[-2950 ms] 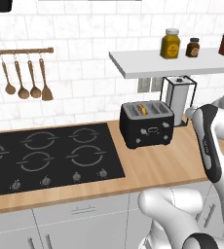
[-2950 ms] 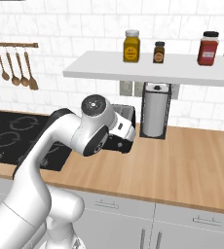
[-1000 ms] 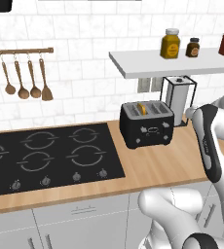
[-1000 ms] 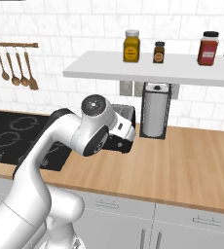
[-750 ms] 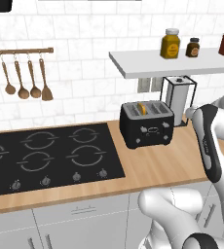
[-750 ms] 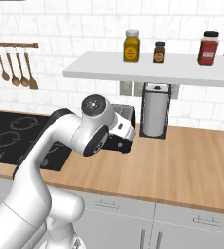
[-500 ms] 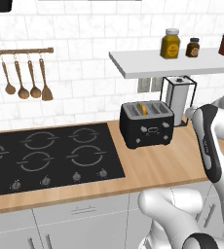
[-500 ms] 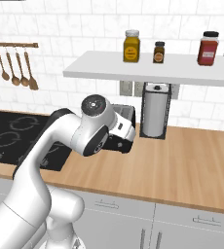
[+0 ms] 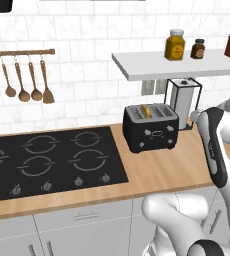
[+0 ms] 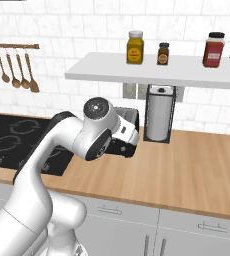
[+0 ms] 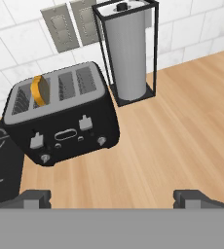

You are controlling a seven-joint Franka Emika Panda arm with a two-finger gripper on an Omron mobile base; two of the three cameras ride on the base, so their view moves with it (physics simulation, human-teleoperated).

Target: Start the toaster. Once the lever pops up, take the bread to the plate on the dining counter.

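Left base view: the toaster, a black box with silver knobs on its front, stood on the wooden counter just right of the black cooktop. The bread, a yellowish slice, stuck up out of a slot on the left side of the toaster's top. A paper towel holder stood behind and to the right, under a white shelf carrying three jars.

Right base view: the arm covered most of the toaster; only its right end showed beside the paper towel holder.

Hand view: the toaster sat ahead with both levers at the top of their travel, bread upright in the second slot from the left. The gripper hung above bare counter, its tips spread wide, holding and touching nothing.
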